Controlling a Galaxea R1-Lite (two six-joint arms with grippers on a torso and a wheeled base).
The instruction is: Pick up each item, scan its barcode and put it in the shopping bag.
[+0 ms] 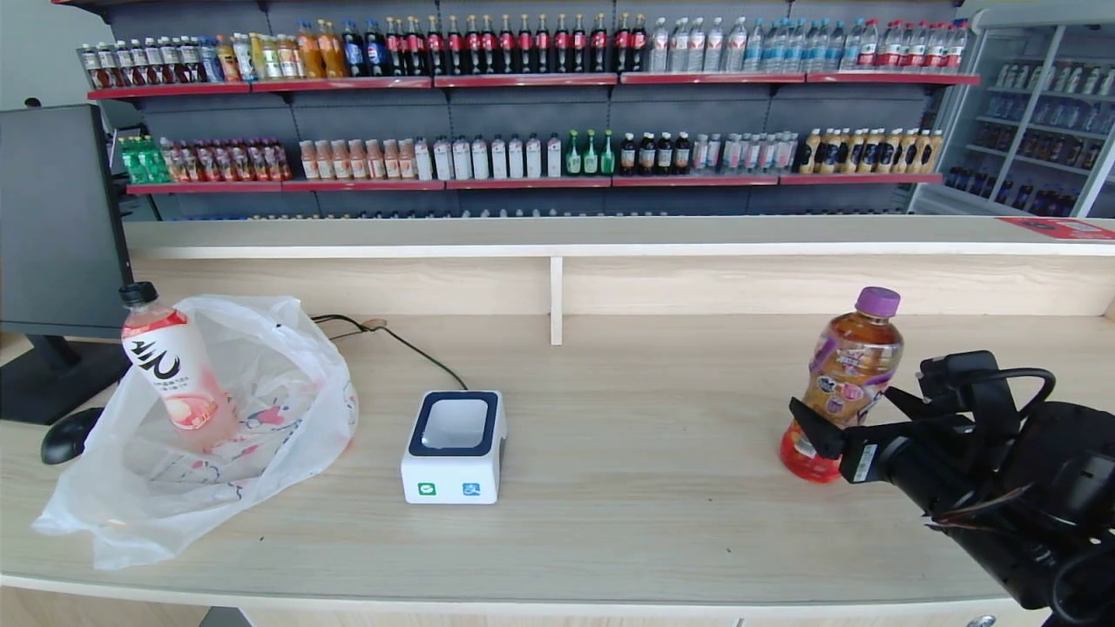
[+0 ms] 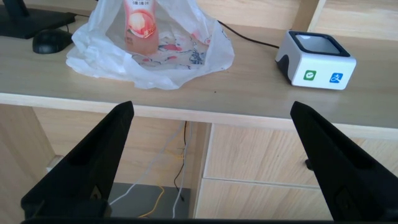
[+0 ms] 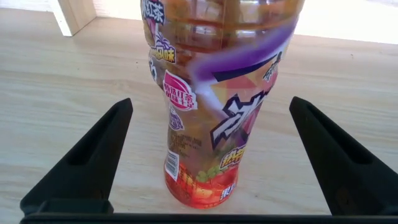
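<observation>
The light wood-grain desk (image 1: 645,522) has a raised ledge along its back with one upright divider beneath it. On the robot's left a crumpled clear plastic shopping bag (image 1: 261,418) lies spread on the surface. Just beside the bag's left edge sits a black mouse (image 1: 70,434), near the foot of a monitor stand (image 1: 52,379). Near the middle stands a white scanner (image 1: 455,446), its dark-framed window facing up; a black cable (image 1: 418,353) runs from behind it toward the bag. Well to the right an orange drink bottle (image 1: 841,383) with a purple cap stands upright
</observation>
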